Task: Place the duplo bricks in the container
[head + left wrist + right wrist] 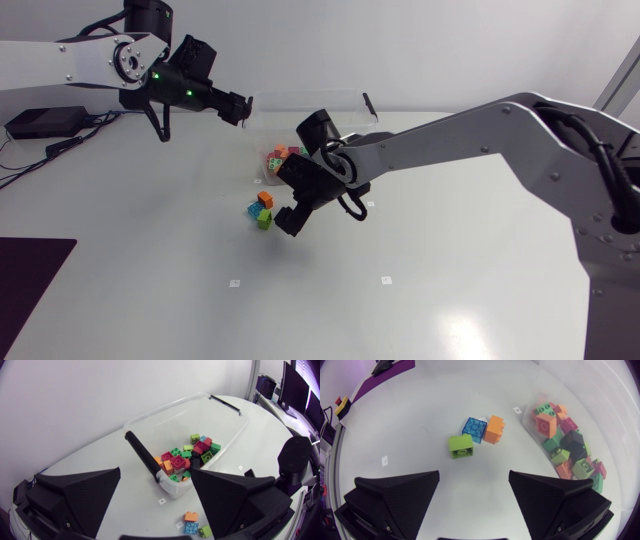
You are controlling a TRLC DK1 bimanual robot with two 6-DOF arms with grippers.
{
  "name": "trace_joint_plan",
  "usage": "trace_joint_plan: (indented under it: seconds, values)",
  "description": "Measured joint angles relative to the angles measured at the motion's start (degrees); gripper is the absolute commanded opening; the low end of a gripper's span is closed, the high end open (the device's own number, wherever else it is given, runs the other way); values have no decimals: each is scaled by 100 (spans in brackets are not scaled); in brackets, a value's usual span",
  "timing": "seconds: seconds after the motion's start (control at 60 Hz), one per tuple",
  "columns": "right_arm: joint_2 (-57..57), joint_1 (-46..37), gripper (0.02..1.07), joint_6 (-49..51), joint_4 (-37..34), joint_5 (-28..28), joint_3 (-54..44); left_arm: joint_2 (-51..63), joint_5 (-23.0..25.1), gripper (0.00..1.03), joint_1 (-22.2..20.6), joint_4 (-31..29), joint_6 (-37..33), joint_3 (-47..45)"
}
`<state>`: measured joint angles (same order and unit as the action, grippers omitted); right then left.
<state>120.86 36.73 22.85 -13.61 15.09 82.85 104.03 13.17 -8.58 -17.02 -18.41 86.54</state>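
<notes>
The head view takes in much of the white bench (450, 300). The left wrist view shows the clear plastic container (150, 412) to its full rim, with studded bricks (177, 460) heaped inside, ahead of the wide-spread left gripper (156, 471). The right gripper (474, 474), also wide, hangs above the bench with three loose bricks just ahead of it: the green brick (460, 446), translucent blue brick (474, 429) and orange brick (494, 429).
</notes>
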Motion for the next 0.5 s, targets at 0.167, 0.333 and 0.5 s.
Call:
trace_joint_plan:
  seconds: [0.167,0.333,0.5]
  values:
    - [286,140,102,214,-595,-251,490,-234,0,98,122,-52,-140,-470]
    - [538,341,102,295,-986,-446,997,-448,0,98,238,-70,-275,-767]
    - [837,487,99,302,-1357,-553,1519,-603,44,98,337,-70,-380,-955]
